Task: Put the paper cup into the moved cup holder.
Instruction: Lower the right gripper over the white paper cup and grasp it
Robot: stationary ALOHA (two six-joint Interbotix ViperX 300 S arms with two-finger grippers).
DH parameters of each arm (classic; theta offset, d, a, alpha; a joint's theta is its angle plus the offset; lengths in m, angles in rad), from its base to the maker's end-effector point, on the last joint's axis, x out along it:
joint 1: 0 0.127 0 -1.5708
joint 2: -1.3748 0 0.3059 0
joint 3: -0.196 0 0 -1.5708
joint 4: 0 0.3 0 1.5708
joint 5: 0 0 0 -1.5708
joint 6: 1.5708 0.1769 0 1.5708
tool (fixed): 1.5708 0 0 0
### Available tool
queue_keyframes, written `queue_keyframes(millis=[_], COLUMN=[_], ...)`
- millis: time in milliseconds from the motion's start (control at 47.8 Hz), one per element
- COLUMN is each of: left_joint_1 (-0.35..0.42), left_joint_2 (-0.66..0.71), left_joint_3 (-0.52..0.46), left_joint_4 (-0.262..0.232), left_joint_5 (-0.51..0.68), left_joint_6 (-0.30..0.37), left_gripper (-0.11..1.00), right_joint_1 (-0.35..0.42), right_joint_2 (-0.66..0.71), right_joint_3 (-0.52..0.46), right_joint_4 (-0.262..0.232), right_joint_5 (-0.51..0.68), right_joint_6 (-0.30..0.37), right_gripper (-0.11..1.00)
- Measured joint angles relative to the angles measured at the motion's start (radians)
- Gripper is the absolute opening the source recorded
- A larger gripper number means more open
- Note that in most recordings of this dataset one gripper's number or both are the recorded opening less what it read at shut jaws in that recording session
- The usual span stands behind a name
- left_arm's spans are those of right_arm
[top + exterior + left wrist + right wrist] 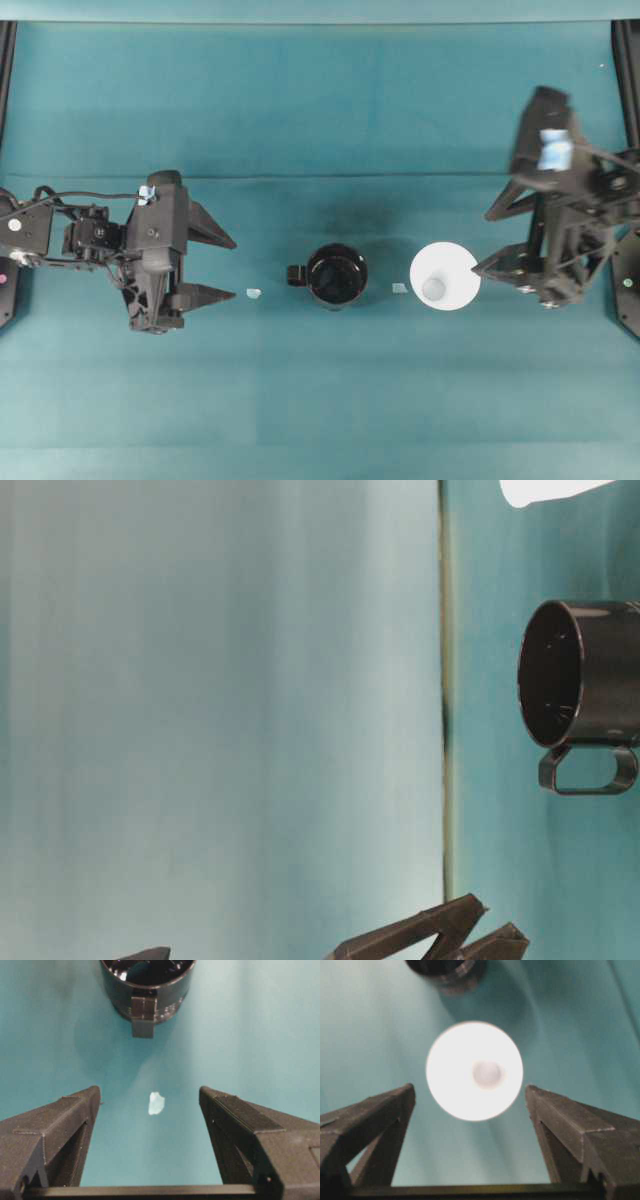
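Observation:
The white paper cup [444,276] stands upright on the teal table, right of centre; it also shows in the right wrist view [474,1070]. The black cup holder [336,276] stands to its left, apart from it, handle pointing left; it shows in the left wrist view [147,982] and the table-level view [585,675]. My right gripper [492,240] is open and empty just right of the paper cup, not touching it. My left gripper [228,268] is open and empty, left of the cup holder with a gap between.
A small pale scrap [253,293] lies between my left gripper and the cup holder, also in the left wrist view [156,1103]. Another scrap [399,288] lies between holder and cup. Black frame rails [627,60] stand at the side edges.

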State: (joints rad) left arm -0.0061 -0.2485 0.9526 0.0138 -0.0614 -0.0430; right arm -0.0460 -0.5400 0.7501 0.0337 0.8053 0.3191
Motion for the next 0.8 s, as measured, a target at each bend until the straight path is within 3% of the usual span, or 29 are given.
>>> queue_keyframes(millis=[230, 795], left_joint_1=[0.0, 0.0], left_joint_2=[-0.003, -0.014], left_joint_3=[0.005, 0.009], left_joint_4=[-0.002, -0.002], left_joint_5=[0.0, 0.002], left_joint_6=[0.0, -0.002], left_gripper=[0.8, 0.8], right_joint_1=[0.0, 0.0], right_joint_2=[0.092, 0.302], right_joint_3=[-0.055, -0.118], right_joint_4=[-0.003, -0.018], right_joint_5=[0.081, 0.091], right_joint_6=[0.005, 0.008], right_gripper=[0.95, 0.95])
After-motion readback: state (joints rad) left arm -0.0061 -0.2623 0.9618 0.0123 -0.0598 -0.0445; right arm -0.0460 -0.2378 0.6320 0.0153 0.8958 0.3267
